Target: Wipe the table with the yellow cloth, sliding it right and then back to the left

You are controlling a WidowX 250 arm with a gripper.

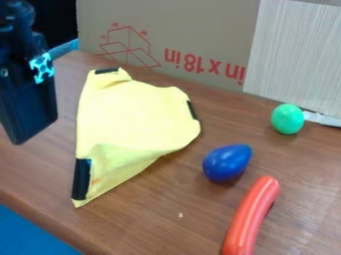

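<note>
The black gripper hangs at the left edge of the camera view, over the table's left part. Nearest to it, just to its right, lies a yellow cloth with black strips at its corners, spread with some folds and a raised lower edge. To the right of the cloth is a blue egg-shaped object. A red sausage-like object lies below that, at the lower right. Farther back on the right sits a green ball-like object.
A cardboard box with red print stands along the back of the wooden table, beside a pale ribbed panel. The table's front edge runs across the lower left, with a blue surface beyond it.
</note>
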